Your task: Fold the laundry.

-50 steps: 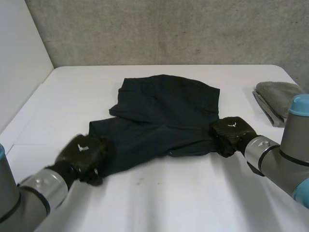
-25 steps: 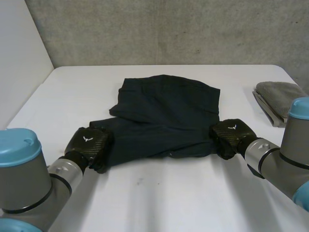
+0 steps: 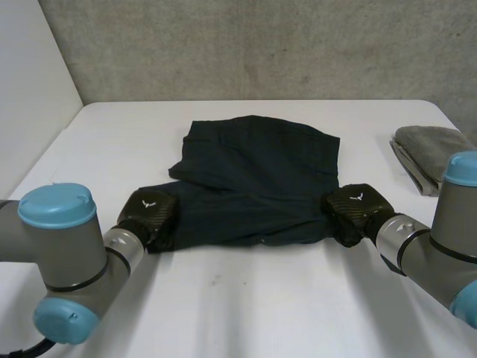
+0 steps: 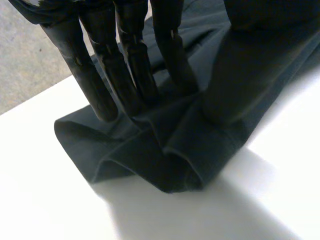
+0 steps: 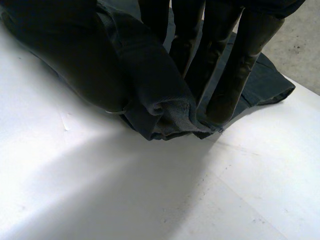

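White tabletop (image 3: 246, 298), bare concrete wall (image 3: 261, 45) behind it. Dark garment (image 3: 261, 164) lies flat mid-tabletop, with its far part doubled over the near part.

Left robot hand (image 3: 149, 212) is at the garment's near-left corner. Its fingers (image 4: 130, 75) are straight on top of the cloth, the thumb (image 4: 235, 75) is opposite, and a fold of cloth is pinched between them.

Right robot hand (image 3: 354, 209) is at the garment's near-right corner with the same grip. Its fingers (image 5: 240, 65) and thumb (image 5: 75, 60) are clamped on a bunched hem.

Can't tell whether the pinched corners touch the tabletop. The garment's near edge runs between the two hands.

Grey folded cloth (image 3: 428, 153) sits well right of the garment, apart from both hands.
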`<state>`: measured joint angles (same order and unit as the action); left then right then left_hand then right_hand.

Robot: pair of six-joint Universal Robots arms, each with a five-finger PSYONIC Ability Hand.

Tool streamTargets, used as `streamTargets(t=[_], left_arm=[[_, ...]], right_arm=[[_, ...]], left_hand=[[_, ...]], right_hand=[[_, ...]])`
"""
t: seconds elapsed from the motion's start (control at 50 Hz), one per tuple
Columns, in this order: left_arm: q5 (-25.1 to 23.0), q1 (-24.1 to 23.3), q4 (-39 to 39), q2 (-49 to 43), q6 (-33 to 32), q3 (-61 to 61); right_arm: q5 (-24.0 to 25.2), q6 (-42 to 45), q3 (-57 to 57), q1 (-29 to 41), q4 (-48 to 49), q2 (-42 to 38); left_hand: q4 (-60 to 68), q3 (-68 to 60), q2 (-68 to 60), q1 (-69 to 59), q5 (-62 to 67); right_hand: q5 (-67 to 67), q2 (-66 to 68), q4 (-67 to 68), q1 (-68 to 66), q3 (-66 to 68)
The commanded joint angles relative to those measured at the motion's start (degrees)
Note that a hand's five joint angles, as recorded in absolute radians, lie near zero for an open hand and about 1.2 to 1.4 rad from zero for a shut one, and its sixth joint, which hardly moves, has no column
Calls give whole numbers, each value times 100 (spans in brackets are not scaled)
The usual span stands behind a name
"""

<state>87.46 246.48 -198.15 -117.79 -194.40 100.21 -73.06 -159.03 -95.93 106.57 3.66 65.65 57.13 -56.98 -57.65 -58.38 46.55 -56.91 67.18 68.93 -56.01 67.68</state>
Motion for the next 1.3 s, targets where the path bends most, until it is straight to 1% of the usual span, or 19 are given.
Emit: streamTargets(t=[0.02, 0.08, 0.16, 0.26, 0.36, 0.46, 0.5, 0.54, 0.62, 0.72, 0.8, 0.84, 0.9, 0.96, 0.98, 1.04, 1.18, 1.2, 1.3], left_arm=[[17, 23, -110, -8, -2, -99], [26, -12, -40, 63, -36, -72], [8, 14, 337, 878, -203, 182], [-18, -21, 1145, 1942, -493, 525], [-18, -47, 2443, 3066, -1045, 902], [-27, -100, 3658, 3639, -1653, 1123], [-36, -161, 3958, 3771, -1811, 1210], [-44, -240, 3907, 3763, -1838, 1220], [-44, -355, 3284, 3544, -1830, 1185], [17, -408, 1863, 2457, -1847, 800], [35, -452, 1105, 1543, -1856, 185], [35, -469, 980, 1207, -1865, -89], [35, -610, 1023, 776, -1830, -555], [26, -741, 1190, 740, -1760, -687], [26, -759, 1243, 757, -1716, -688], [35, -777, 1488, 1045, -1348, -653], [17, -759, 2288, 1916, -108, -512], [8, -759, 2594, 2109, 128, -477], [-27, -812, 3510, 2585, 394, -231]], right_arm=[[11, 144, 13, 13, 3, 26], [11, 328, 100, 30, -67, 44], [-33, 881, 136, 39, -304, 368], [-24, 2013, 109, 22, -1434, 1194], [-68, 2868, 57, -31, -2535, 1652], [-95, 3649, -215, -48, -3896, 2056], [-77, 3852, -303, -48, -4153, 2171], [-7, 4046, -339, -48, -4338, 2259], [-7, 4021, -339, -57, -4016, 2259], [-51, 3450, -278, -5, -3277, 1935], [-129, 2843, -75, 4, -2696, 1381], [-156, 2659, -14, 4, -2547, 1223], [-200, 2553, -22, 13, -2441, 1073], [-174, 2421, -57, 13, -2327, 1038], [-174, 2386, -58, 13, -2265, 1037], [-209, 2131, -66, 13, -1967, 1037], [-218, 1920, -110, 13, -1817, 959], [-218, 1928, -119, 13, -1816, 958], [-209, 1929, -154, 13, -1816, 950]], left_hand=[[2287, -2302, -2235, -2162, 2345], [2287, -2302, -2235, -2162, 2345], [2287, -2302, -2235, -2162, 2345], [2287, -2302, -2235, -2162, 2345], [2287, -2302, -2235, -2162, 2345], [2287, -2302, -2235, -2162, 2345], [2287, -2302, -2235, -2162, 2345], [2287, -2302, -2235, -2162, 2345], [2287, -2302, -2235, -2162, 2345], [2287, -2302, -2235, -2162, 2345], [2287, -2302, -2235, -2162, 2345], [2287, -2302, -2235, -2162, 2345], [2287, -2302, -2235, -2162, 2345], [2287, -2302, -2235, -2162, 2345], [1590, -1604, -1538, -1464, 1648], [-2272, 2258, 2324, 2398, -2214], [-2538, 2524, 2590, 2664, -2481], [-2538, 2524, 2590, 2664, -2481], [-2605, 2591, 2658, 2731, -2548]], right_hand=[[-1309, 1282, 1107, -2399, 1232], [-1309, 1282, 1107, -2399, 1232], [-1309, 1282, 1107, -2399, 1232], [-1309, 1282, 1107, -2399, 1232], [-1309, 1282, 1107, -2399, 1232], [-1309, 1282, 1107, -2399, 1232], [-1309, 1282, 1107, -2399, 1232], [-1309, 1282, 1107, -2399, 1232], [-1309, 1282, 1107, -2399, 1232], [-1309, 1282, 1107, -2399, 1232], [-1309, 1282, 1107, -2399, 1232], [-1309, 1282, 1107, -2399, 1232], [-1309, 1282, 1107, -2399, 1232], [-1309, 1282, 1107, -2399, 1232], [-1309, 1282, 1107, -2399, 1232], [-1309, 1282, 1107, -2399, 1232], [-1309, 1282, 1107, -2399, 1232], [-1309, 1282, 1107, -2399, 1232], [-1309, 1282, 1107, -2399, 1232]])
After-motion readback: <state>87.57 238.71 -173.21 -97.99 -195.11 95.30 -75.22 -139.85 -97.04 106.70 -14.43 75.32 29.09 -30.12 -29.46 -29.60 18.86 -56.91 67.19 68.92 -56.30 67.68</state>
